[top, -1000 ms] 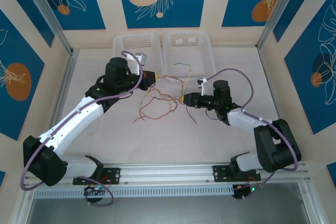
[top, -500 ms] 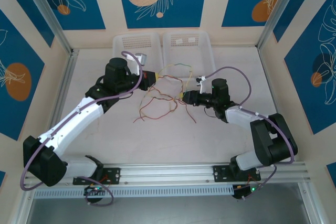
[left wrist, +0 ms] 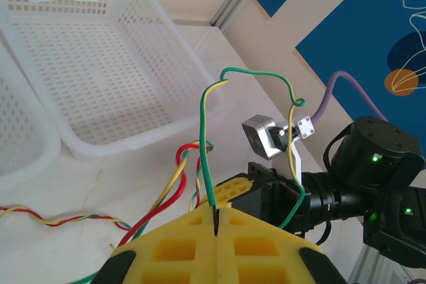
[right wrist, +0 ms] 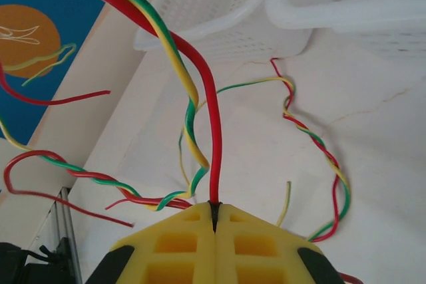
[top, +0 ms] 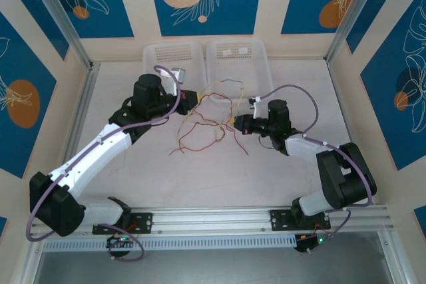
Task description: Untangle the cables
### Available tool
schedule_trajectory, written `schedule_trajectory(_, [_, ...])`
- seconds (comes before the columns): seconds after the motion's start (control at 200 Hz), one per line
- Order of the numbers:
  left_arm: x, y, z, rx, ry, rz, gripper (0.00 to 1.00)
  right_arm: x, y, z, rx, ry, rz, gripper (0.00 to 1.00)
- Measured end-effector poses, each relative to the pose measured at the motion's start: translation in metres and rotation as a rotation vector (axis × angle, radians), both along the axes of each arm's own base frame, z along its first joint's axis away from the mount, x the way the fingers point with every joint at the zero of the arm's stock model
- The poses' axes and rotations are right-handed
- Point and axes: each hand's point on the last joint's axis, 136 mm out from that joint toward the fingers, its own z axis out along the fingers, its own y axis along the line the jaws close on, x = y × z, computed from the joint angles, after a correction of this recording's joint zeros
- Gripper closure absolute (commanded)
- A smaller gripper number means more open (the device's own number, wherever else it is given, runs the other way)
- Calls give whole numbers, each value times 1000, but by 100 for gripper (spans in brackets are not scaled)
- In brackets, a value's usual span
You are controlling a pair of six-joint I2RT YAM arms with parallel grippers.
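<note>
We see the left gripper (left wrist: 216, 213) pinching a green-yellow cable (left wrist: 206, 163) between its pressed fingers; the right gripper (right wrist: 214, 209) pinches a red cable (right wrist: 215, 144) likewise.

Tangled cables (top: 203, 124) mid-table, two baskets (top: 172, 58) close behind, open table (top: 219, 177) in front

We've got left basket (top: 170, 61) and right basket (top: 247, 71) just beside each other at the far edge of the table (top: 219, 177). Cables (right wrist: 214, 157) lie just before them (some strands lifted off the surface), between left gripper (top: 191, 100) on their left and right gripper (top: 232, 123) on their right, each pinching a strand.
</note>
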Motion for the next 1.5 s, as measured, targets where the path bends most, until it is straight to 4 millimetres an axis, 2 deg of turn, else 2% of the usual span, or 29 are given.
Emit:
schedule_trajectory(0.325, [2,18,-7,-2,17,49,100,11,-37,6,-55,16,-165,100])
schedule_trajectory(0.465, [3,23,-11,-2,24,62,100,6,-41,7,-55,22,-167,100])
schedule_trajectory(0.595, [3,23,-10,-6,24,63,100,-5,-27,-1,-64,50,-82,88])
schedule_trajectory(0.66, [4,23,-9,-11,19,63,100,-7,-17,-8,-61,76,-34,69])
schedule_trajectory(0.73, [3,22,-8,-15,18,60,100,-10,-8,-17,-52,105,7,55])
schedule_trajectory(0.775, [3,21,-8,-17,17,57,100,-11,-4,-21,-38,120,26,50])
schedule_trajectory(0.86, [2,21,-8,-19,18,53,100,-15,6,-23,-9,130,74,47])
schedule_trajectory(1.06, [1,20,-7,-24,23,44,100,-23,30,-16,28,94,176,47])
schedule_trajectory(1.225, [0,18,-7,-39,29,40,100,-19,38,-11,53,64,203,49])
schedule_trajectory(1.32, [1,18,-4,-45,19,38,100,-13,41,-10,56,54,205,59])
schedule_trajectory(1.435, [1,18,-4,-46,18,37,100,-9,44,-11,60,52,197,83])
schedule_trajectory(1.5, [1,17,-4,-46,19,35,100,-7,44,-10,61,44,193,86])
